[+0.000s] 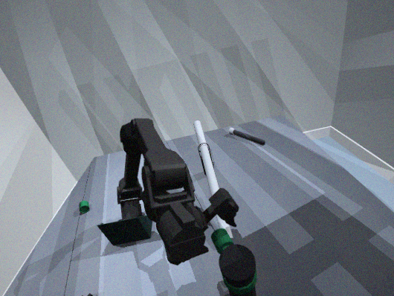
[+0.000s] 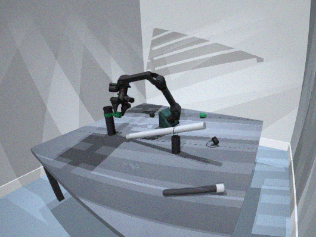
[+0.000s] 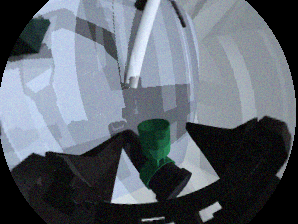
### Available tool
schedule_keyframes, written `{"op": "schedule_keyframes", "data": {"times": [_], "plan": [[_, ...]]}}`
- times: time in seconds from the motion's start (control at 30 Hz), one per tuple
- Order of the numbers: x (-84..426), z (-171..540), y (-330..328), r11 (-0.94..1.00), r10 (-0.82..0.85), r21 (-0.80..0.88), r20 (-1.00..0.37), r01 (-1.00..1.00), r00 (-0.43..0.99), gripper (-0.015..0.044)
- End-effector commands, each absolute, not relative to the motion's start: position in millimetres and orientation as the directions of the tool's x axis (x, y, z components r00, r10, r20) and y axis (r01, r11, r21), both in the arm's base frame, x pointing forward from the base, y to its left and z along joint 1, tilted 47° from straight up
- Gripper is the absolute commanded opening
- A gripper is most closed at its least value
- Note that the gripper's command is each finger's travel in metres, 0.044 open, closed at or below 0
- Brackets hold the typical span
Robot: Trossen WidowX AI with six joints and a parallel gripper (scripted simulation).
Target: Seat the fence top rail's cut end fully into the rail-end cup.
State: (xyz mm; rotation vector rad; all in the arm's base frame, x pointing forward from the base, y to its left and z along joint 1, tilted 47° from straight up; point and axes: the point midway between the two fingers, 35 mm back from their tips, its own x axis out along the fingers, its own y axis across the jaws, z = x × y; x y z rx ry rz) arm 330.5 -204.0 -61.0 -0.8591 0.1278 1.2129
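Black and arched, the arm (image 1: pixel 161 150) (image 2: pixel 167 96) reaches from its far-side base leftward across the table (image 2: pixel 191 167), its wrist bent so the gripper (image 1: pixel 220 238) (image 2: pixel 119 113) (image 3: pixel 154 131) points down. Its jaws stand wide apart, gripping nothing, seemingly astride the green cup (image 1: pixel 221 241) (image 2: pixel 118 114) (image 3: pixel 154 136) beside the big post (image 1: pixel 237 264) (image 2: pixel 110 126) (image 3: pixel 171 183) at left. The white rail (image 1: pixel 208 163) (image 2: pixel 155 132) (image 3: pixel 142 45) slopes down leftward, its near-post end below and outside the cup.

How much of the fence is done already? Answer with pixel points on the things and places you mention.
The white rail (image 1: pixel 210 172) (image 2: pixel 167 131) (image 3: pixel 143 42) is through the loop on the short post (image 2: pixel 176 144). The open gripper (image 2: pixel 121 113) (image 3: pixel 154 131) holds nothing; it is by the green cup (image 1: pixel 221 239) (image 2: pixel 118 114) (image 3: pixel 154 134) on the big post (image 1: pixel 237 265) (image 2: pixel 110 123) (image 3: pixel 171 182). Still left: the rail's low end sits outside the cup, so it needs seating, then the gripper must move clear.
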Motion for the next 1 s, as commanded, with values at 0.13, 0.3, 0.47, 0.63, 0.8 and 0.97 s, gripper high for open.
{"op": "schedule_keyframes", "data": {"times": [0.13,0.3,0.47,0.63,0.8,0.97], "plan": [[334.7,-66.8,-194.0,0.093,0.766,-0.508,-0.513,-0.856,0.387,0.0440],[337.5,-70.6,-187.4,0.093,0.767,-0.509,-0.512,-0.856,0.387,0.0440],[340.2,-74.3,-180.7,0.093,0.768,-0.510,-0.510,-0.855,0.388,0.0440],[341.9,-76.8,-176.0,0.093,0.769,-0.510,-0.509,-0.855,0.388,0.0387],[341.9,-76.8,-176.0,0.093,0.769,-0.510,-0.509,-0.855,0.388,0.0256],[341.9,-76.8,-176.0,0.093,0.769,-0.510,-0.509,-0.855,0.388,0.0125]]}}
